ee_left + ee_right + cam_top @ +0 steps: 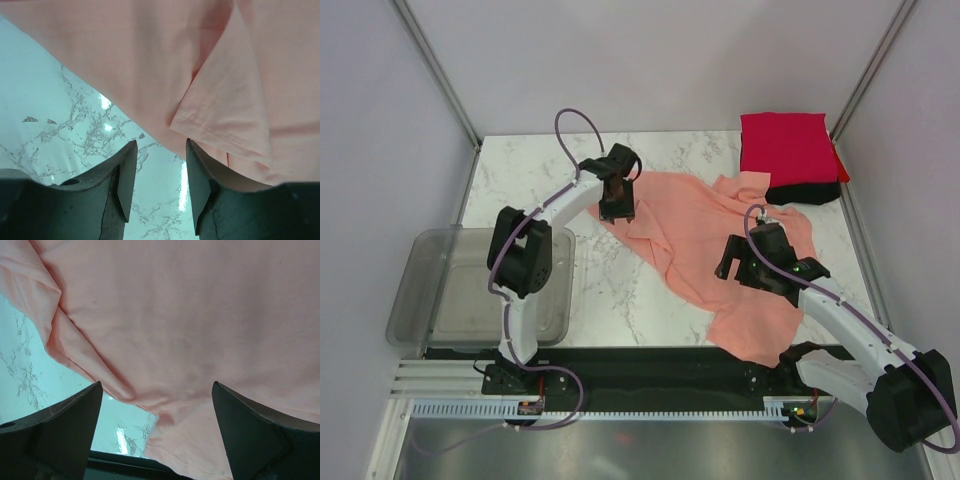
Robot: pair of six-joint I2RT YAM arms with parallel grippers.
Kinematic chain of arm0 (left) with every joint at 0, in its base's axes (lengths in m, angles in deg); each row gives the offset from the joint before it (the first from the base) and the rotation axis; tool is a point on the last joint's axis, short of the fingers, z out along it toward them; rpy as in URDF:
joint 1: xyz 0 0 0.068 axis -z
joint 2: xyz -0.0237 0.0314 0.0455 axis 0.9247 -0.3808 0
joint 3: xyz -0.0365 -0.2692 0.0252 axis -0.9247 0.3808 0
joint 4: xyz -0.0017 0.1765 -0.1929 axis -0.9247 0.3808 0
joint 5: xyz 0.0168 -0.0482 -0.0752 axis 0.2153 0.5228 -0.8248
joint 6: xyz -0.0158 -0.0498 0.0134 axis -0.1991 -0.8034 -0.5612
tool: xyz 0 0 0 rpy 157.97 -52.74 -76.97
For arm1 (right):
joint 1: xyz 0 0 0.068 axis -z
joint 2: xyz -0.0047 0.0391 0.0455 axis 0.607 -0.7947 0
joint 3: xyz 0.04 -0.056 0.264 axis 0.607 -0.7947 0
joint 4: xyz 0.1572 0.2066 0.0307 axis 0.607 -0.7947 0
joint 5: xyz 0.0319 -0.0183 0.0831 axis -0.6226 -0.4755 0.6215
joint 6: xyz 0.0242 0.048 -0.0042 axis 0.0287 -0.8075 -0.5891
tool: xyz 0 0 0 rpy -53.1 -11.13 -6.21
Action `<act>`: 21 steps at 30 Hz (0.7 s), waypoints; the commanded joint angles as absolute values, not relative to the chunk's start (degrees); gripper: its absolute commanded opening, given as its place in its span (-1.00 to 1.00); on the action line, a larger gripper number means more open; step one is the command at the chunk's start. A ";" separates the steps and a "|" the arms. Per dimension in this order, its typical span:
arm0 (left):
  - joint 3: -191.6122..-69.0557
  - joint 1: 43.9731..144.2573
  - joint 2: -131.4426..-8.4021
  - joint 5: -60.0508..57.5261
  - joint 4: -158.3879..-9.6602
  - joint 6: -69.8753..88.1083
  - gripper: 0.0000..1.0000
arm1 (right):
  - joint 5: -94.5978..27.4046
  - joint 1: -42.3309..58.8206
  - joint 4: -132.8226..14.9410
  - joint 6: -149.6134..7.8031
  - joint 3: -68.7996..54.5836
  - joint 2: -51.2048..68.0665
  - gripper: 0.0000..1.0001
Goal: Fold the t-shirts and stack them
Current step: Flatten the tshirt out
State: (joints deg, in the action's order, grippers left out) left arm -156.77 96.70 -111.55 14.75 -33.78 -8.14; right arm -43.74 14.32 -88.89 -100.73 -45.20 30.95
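We look down on a white marble-veined table [520, 180], boxed in by pale grey walls with metal posts in the far corners. A black strip [650, 365] runs along the near edge, where the arms are bolted. A grey see-through tub [430, 290] sits at the near left, overhanging the table's side.

The salmon-pink t-shirt [690, 230] lies rumpled across the middle and right of the table. Its long axis runs diagonally from far left to near right, and its near end reaches the black strip. In the far right corner the red t-shirt [785, 145] sits folded flat on the black t-shirt [805, 192], which peeks out along the near side.

The left gripper [617, 208] hovers at the pink shirt's far-left edge. From the left wrist its jaws stand apart with bare marble between them, gripping nothing [160, 150], just beside a hemmed fold [220, 135].

The right gripper [735, 265] hangs over the shirt's right half. Its fingers are spread wide and released [156, 390], with pink cloth beyond them.
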 commanded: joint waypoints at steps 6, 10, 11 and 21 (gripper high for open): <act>-150.10 95.48 -111.06 7.62 -43.59 -12.53 -0.11 | -43.79 14.08 -87.35 -100.48 -46.53 31.07 0.96; -150.10 95.39 -112.20 7.26 -45.79 -13.32 -0.13 | -43.87 14.08 -87.09 -100.39 -47.06 30.89 0.96; -150.27 95.39 -112.55 5.87 -45.97 -13.49 -0.14 | -43.96 14.17 -86.91 -100.30 -47.06 30.89 0.96; -150.98 95.21 -116.07 4.71 -46.50 -13.49 -0.17 | -44.05 14.17 -87.09 -100.13 -47.41 30.71 0.96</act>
State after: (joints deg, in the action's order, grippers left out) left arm -149.91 95.54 -115.33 6.22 -44.77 -11.90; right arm -43.63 14.32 -88.69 -100.69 -47.04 30.88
